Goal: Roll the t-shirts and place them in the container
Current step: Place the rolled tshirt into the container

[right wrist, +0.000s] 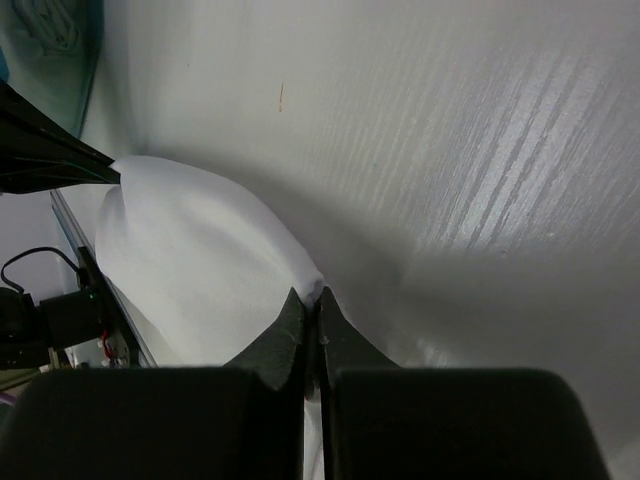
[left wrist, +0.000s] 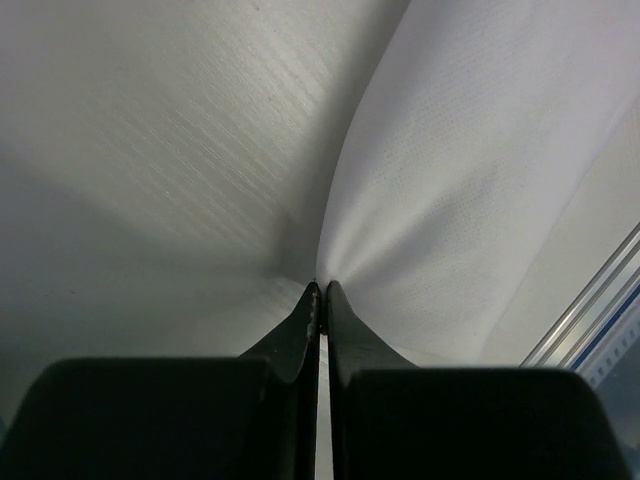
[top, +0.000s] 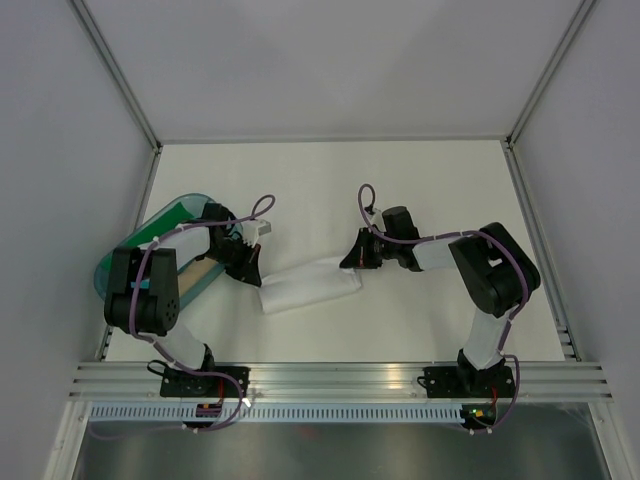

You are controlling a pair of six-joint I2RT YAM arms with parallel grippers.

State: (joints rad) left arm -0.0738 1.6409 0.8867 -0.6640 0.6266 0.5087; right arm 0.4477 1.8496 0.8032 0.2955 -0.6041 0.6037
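Observation:
A white t-shirt point(top: 310, 285) lies as a folded strip on the table between the two arms. My left gripper point(top: 258, 283) is shut on its left end. In the left wrist view the pinched cloth point(left wrist: 470, 200) fans out from the closed tips point(left wrist: 322, 285). At the strip's right end my right gripper point(top: 352, 262) is shut as well. The right wrist view shows a small fold of the shirt point(right wrist: 190, 250) caught between the tips point(right wrist: 314, 295). Across the cloth in that view, the left arm's dark fingers point(right wrist: 50, 160) hold the far corner.
A translucent teal tub point(top: 130, 250) stands at the left edge behind the left arm, with green and tan cloth inside; it also shows in the right wrist view point(right wrist: 50, 50). An aluminium rail point(top: 340, 378) runs along the near edge. White walls enclose the table.

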